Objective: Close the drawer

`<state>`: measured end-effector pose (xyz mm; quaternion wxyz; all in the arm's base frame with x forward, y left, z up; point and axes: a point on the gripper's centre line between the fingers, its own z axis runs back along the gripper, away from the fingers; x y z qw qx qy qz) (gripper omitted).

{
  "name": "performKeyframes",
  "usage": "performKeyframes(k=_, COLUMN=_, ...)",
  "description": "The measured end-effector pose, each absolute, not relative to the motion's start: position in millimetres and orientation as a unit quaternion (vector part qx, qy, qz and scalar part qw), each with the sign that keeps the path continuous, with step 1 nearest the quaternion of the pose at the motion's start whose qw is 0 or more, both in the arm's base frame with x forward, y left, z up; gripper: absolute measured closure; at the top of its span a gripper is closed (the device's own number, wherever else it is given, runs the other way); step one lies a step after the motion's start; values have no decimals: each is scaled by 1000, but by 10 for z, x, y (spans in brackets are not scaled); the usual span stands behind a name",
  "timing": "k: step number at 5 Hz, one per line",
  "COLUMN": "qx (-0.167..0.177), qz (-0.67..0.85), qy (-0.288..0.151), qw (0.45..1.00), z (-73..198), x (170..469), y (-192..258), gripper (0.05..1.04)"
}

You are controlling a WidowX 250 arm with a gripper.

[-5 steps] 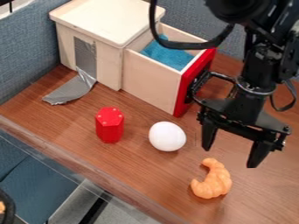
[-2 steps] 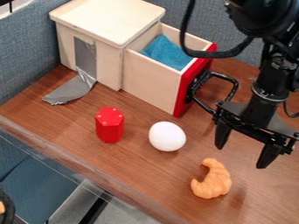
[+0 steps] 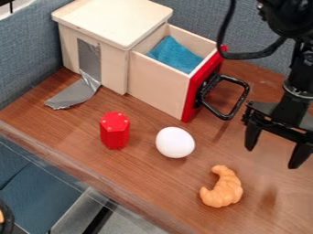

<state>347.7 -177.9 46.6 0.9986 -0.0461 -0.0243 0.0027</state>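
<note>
The gripper (image 3: 274, 157) hangs with fingers spread wide, a gap between it and the black handle (image 3: 238, 106) at eleven o'clock. At ten, the drawer (image 3: 156, 87) juts from its cabinet (image 3: 113, 68), blue cloth (image 3: 174, 55) inside. Croissant (image 3: 225, 189) at eight; egg (image 3: 175, 142), then red block (image 3: 115, 132) at nine, inside the table edge (image 3: 76, 167)

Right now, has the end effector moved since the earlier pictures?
Yes: the end effector has moved rightward in the view, away from the black drawer handle.

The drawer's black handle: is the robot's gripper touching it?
Apart. The camera view shows a narrow strip of brown table between the handle and the gripper.
</note>
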Motion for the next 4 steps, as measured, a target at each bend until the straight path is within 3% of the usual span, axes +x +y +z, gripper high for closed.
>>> performKeyframes(k=2, qx=-53, qz=18, qy=-24, qw=998, z=361, x=3885, y=-1874, gripper=84)
performKeyframes(k=4, qx=-37, qz=24, qy=-36, qw=998, z=177, x=4117, y=-1874, gripper=83)
